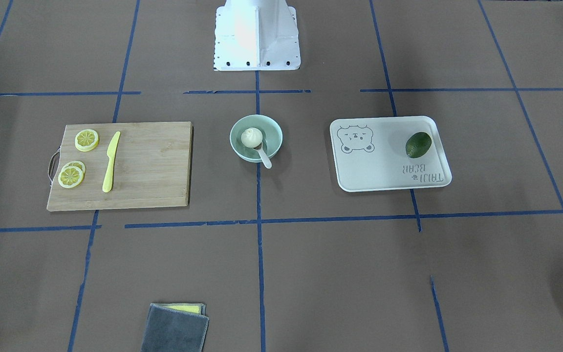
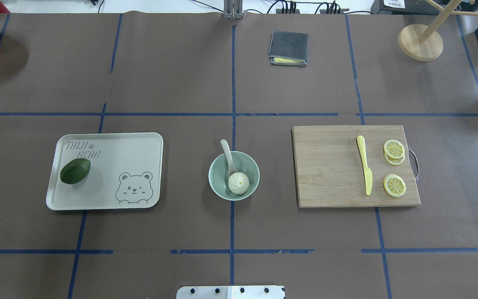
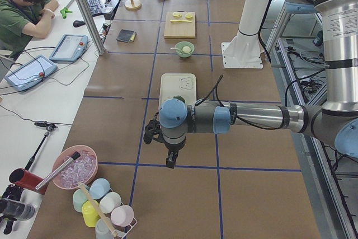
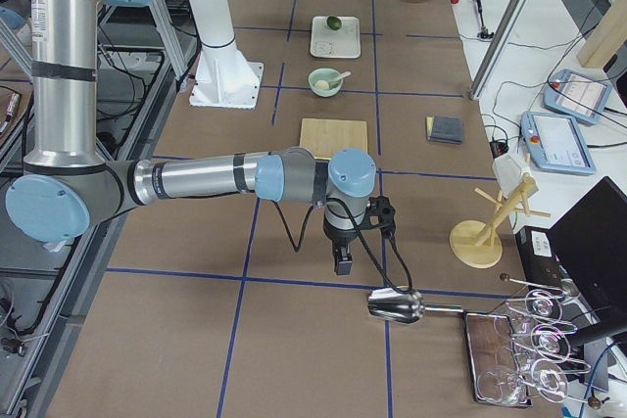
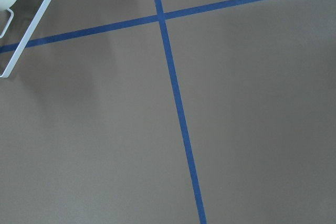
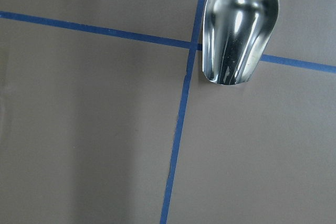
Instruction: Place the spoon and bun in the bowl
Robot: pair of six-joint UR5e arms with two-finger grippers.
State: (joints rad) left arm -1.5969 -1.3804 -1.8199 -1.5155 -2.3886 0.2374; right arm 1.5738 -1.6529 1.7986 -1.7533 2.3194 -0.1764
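**Spoon and bun both sit in the bowl; nothing looks left to place**

The bowl [image 2: 215, 182] stands in the middle of the surface [image 2: 181, 74], about halfway between the robot's edge and the operators' edge. The bun [image 2: 239, 183] lies inside it on the side nearer the robot. The spoon [image 2: 227, 151] rests with its scoop down in the bowl, touching the bun or just beside it, and its handle leans out over the rim toward the operators' edge. Judged from this, both placing steps are done. What remains is at most keeping the arms clear; no further grasp seems called for.

The left claw [image 3: 170, 159] hangs over bare surface near the robot's left end, well apart from the bowl. The right claw [image 4: 342, 261] hangs likewise near the right end, high above the surface, with a metal scoop [image 6: 239, 27] off to one side. Both show only in the side views, so I cannot tell whether their jaws are wide or narrow. Neither seems to carry anything, though the view is too small to be sure.

Toward the left end lies a bear-print tray [image 2: 139, 145] with an avocado [image 2: 75, 170] on it. Toward the right end lies a cutting board [image 2: 326, 174] bearing a yellow knife [image 2: 364, 164] and lemon slices [image 2: 394, 185]. A folded cloth [image 2: 288, 48] sits near the operators' edge. None of these crowds the bowl.
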